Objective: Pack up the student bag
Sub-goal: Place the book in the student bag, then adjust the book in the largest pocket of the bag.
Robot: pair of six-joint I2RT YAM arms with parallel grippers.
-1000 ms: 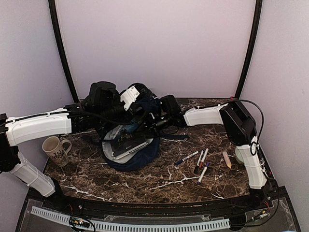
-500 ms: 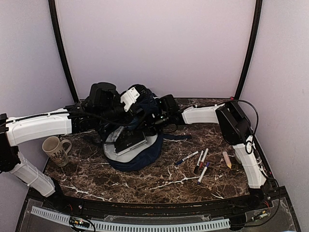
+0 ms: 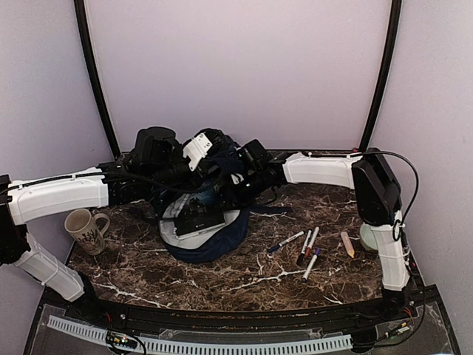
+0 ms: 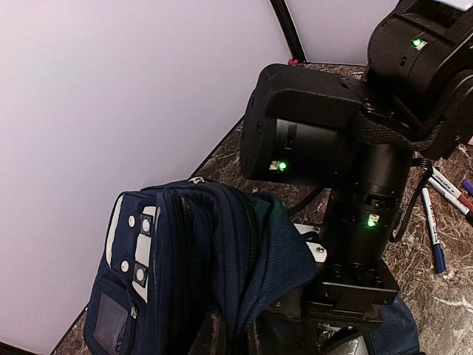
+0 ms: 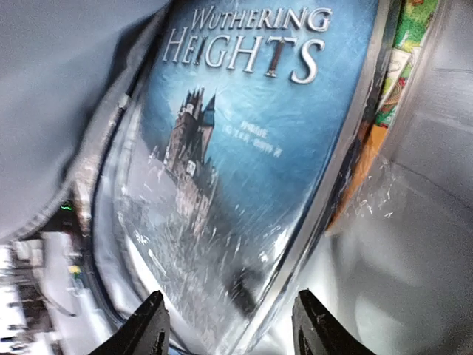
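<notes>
One navy-blue fabric backpack (image 4: 199,251) stood open; left pincer (image 3: 207,174) clamped its rim, right pincer (image 5: 230,329) gaped apart over a blue Wuthering Heights book (image 5: 251,133).

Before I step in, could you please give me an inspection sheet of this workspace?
Surface: dark marble-patterned table top with white veins.
Job's things: navy-blue fabric backpack open at centre; blue "Wuthering Heights" book in clear plastic wrap in its opening.
Clutter: cream ceramic mug on the left; loose marker pens and a stubby wooden pencil on the right.
Grippers: left gripper shut, at bunched backpack fabric, hold unclear; right gripper open, astride the book's edge.
Cables: black cable looping over the right arm.
Surroundings: plain pale walls, black curved poles.
</notes>
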